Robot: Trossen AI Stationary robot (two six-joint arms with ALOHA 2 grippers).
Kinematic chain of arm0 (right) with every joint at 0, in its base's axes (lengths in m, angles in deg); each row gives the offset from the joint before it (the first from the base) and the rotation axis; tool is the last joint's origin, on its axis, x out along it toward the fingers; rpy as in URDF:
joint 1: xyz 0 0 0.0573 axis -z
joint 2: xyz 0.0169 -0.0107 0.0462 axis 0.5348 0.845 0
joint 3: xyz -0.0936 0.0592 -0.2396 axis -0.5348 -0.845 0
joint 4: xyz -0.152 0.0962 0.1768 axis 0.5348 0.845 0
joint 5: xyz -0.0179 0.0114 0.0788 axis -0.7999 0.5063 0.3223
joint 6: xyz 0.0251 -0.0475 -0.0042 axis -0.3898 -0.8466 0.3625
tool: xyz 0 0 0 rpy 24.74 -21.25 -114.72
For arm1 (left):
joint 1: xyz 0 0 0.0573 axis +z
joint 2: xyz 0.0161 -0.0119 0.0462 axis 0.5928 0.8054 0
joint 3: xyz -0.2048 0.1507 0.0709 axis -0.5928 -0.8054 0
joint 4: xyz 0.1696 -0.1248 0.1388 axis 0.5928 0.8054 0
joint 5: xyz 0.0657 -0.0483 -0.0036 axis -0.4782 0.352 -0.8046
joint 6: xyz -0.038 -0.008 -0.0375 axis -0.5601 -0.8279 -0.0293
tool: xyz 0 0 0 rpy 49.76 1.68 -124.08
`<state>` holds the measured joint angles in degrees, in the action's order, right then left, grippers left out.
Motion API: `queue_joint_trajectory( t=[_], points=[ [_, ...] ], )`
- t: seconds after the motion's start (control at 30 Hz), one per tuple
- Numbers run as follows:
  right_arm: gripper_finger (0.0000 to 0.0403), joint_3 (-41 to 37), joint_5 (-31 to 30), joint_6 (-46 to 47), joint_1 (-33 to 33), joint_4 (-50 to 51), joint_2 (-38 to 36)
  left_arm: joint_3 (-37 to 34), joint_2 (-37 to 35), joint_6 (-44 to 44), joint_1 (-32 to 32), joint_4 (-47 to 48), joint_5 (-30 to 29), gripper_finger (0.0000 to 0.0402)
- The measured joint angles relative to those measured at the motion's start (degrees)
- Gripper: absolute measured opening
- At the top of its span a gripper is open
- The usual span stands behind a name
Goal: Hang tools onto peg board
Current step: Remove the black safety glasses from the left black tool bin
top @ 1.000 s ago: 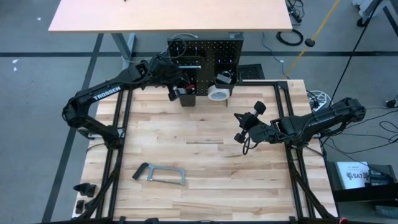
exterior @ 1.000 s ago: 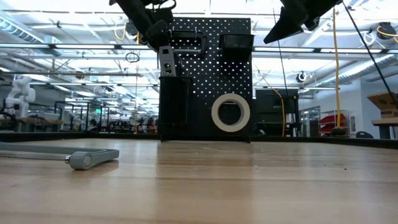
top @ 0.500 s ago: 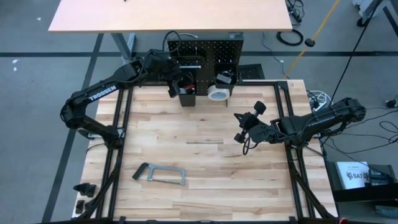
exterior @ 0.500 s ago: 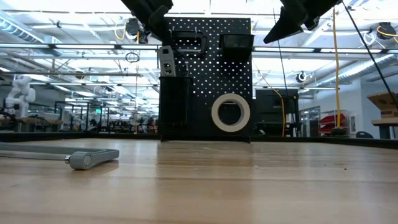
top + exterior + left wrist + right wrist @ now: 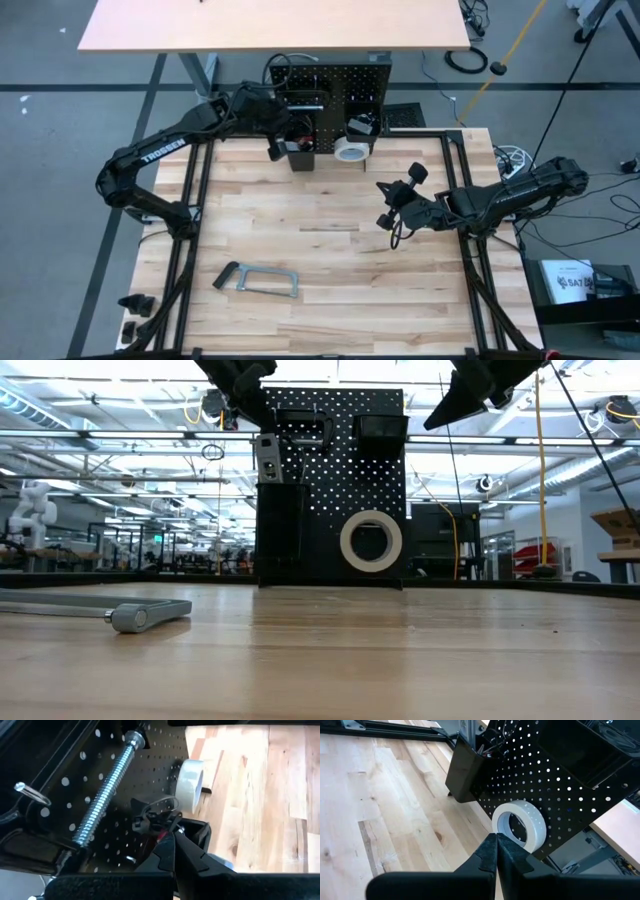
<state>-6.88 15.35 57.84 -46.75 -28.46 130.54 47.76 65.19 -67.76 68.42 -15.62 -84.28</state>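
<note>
Here's the table [image 5: 330, 260], pale wood, with the peg board [image 5: 330, 85] standing upright at its far edge, black and full of holes. Two black bins hang on that board: the tall bin [image 5: 280, 532] on the board's left side has dark handles and a grey tool [image 5: 268, 458] poking out of its top, though what else sits down inside is hidden by its walls; the small bin [image 5: 380, 427] higher up on the right has something grey inside. A clamp [image 5: 102, 790] hangs on the board near the top, its long threaded screw plain in the left wrist view, its frame mostly cut off. Below the small bin, the white tape roll [image 5: 371, 541] hangs against the board. Out on the near-left part of the table lies a grey hacksaw [image 5: 258, 280], well apart from everything. Left hand [image 5: 276, 140] sits right over the tall bin, fingers pressed together and holding nothing that shows. Right hand [image 5: 386, 206] hovers above mid-table on the right, facing the board, fingers together too, empty.
</note>
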Motion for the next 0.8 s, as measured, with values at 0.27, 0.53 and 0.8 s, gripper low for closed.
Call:
queue_joint_trajectory(
  t=[0.27, 0.53, 0.8],
  points=[
    [0.0000, 0.00, 1.49, -0.02, 0.01, 0.00, 0.00, 0.01, -0.10, -1.45, 0.12, 0.98, -3.66, 0.0000],
    [0.0000, 0.00, 1.49, -0.02, 0.01, 0.00, 0.01, 0.01, 0.21, -1.54, 0.12, 0.90, -3.16, 0.0046],
    [0.0000, 0.00, 1.49, -0.02, 0.00, 0.00, 0.02, 0.01, 1.43, -3.00, 0.09, 0.68, -3.16, 0.0107]
  ],
)
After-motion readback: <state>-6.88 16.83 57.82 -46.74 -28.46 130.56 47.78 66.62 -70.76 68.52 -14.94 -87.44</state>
